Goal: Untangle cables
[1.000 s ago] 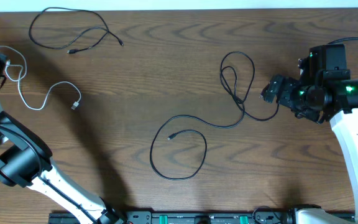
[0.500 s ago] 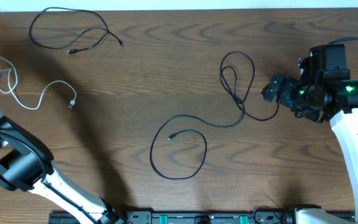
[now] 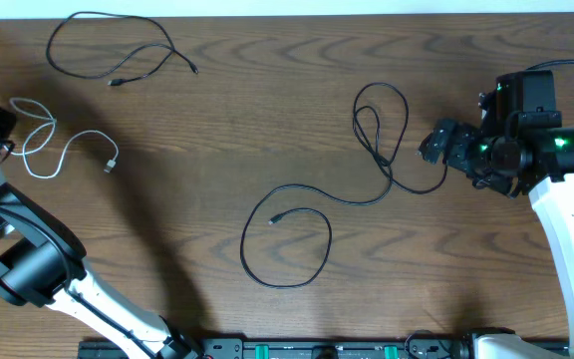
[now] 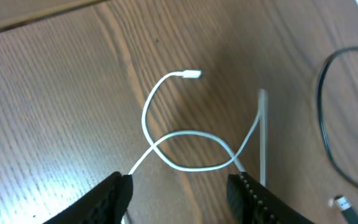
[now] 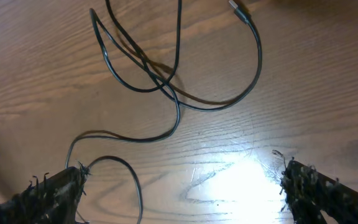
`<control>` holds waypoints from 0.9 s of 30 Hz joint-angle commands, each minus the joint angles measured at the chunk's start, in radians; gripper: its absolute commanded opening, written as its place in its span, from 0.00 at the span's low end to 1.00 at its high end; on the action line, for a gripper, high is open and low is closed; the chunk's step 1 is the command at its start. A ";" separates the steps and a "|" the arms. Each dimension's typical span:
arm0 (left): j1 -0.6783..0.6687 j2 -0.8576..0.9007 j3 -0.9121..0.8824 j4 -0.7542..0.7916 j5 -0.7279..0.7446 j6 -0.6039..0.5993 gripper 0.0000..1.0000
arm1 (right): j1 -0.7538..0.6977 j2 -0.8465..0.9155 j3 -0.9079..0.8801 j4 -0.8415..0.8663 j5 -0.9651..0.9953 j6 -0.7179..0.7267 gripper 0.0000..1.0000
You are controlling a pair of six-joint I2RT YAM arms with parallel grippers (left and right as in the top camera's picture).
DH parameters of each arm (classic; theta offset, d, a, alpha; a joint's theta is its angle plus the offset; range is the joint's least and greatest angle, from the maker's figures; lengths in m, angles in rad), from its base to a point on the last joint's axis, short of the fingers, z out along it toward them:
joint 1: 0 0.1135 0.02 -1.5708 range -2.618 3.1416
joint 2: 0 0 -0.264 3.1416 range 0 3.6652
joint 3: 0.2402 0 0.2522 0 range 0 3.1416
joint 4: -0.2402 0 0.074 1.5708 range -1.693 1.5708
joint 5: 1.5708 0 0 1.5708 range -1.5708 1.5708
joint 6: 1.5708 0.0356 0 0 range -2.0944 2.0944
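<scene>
The short white cable [image 3: 60, 152] lies in loose loops at the table's left edge. In the left wrist view it [image 4: 185, 134] crosses itself, with its plug [image 4: 193, 74] beyond. My left gripper [image 4: 180, 194] is open over it, and the cord runs down past the inner side of the left finger [image 4: 114, 196]. One black cable [image 3: 118, 50] lies by itself at the back left. The longer black cable [image 3: 372, 140] loops across the middle. My right gripper [image 5: 182, 193] is open just right of it [image 5: 179, 93], holding nothing, with one black loop near its left finger [image 5: 48, 193].
A thin black cord [image 4: 325, 124] with a small plug [image 4: 340, 202] shows at the right of the left wrist view. The left arm's white links [image 3: 28, 249] cover the front left. The right arm [image 3: 566, 209] stands along the right edge.
My left gripper was shut on the white cable and pulled it leftward; its jaws have now parted and the cable's loops have dropped onto the table. The right arm has not moved.
</scene>
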 commanded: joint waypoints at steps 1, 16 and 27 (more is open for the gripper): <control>0.006 0.009 -0.008 -0.015 -0.013 0.006 0.60 | 0.005 0.000 0.002 0.003 -0.002 0.010 0.99; -0.008 -0.243 -0.007 -0.203 0.371 -0.085 0.60 | 0.005 0.000 0.002 0.009 0.002 -0.002 0.99; -0.117 -0.134 -0.087 -0.388 0.193 -0.105 0.70 | 0.005 0.000 0.002 0.036 0.000 0.002 0.99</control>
